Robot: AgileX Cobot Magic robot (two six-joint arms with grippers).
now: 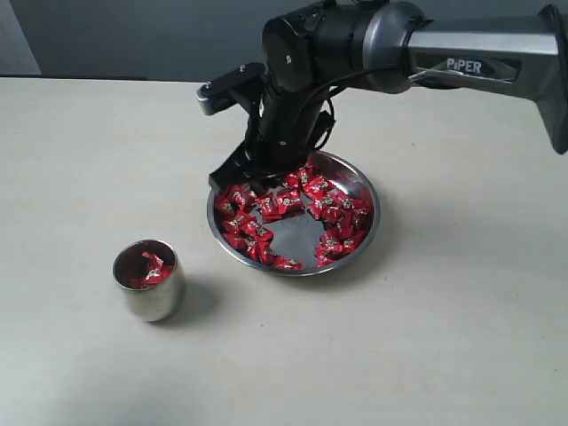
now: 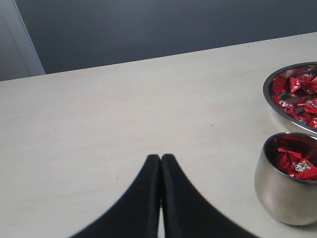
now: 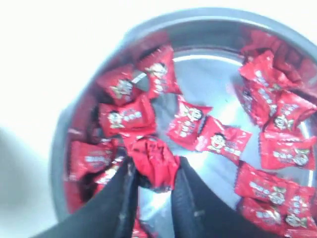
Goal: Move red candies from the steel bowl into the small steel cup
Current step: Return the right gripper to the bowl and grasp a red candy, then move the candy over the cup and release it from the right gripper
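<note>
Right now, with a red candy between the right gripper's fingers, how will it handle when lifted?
The red candy looks crumpled in the right gripper, so its wrapper probably deforms easily. Small, so likely light. Its glossy foil may be slippery and could slide back into the steel bowl.

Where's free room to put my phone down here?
The table left of the cup and bowl is bare, as is the near strip in front of both. The bowl is crowded: candies, plus the right fingers pinching one.

steel bowl (image 1: 300,235): 1 | small steel cup (image 1: 151,302): 1 | red candies (image 1: 266,206): roughly two dozen-plus
</note>
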